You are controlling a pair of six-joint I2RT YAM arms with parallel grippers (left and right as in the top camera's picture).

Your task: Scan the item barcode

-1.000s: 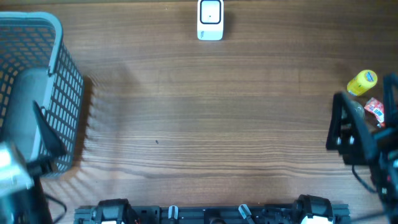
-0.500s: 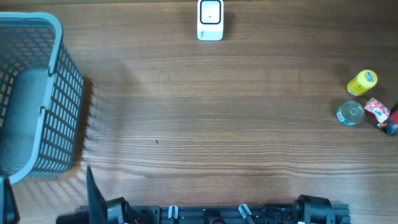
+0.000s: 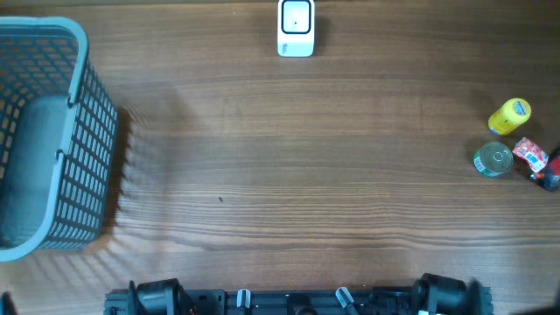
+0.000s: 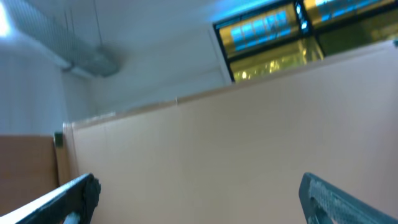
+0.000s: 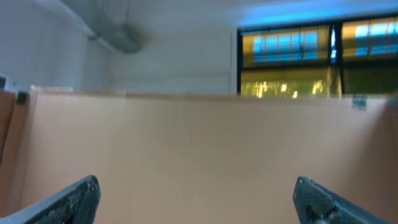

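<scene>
Off the table since earlier, left tool and right tool gape empty.

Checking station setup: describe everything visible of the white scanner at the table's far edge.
The scanner is a small white, plastic-looking unit with rounded corners, a dark-outlined square panel and tiny marks on its near end. It sits at the far middle of the wooden table, alone, touched by nothing else.

Left pincer, right pincer: agape
</scene>
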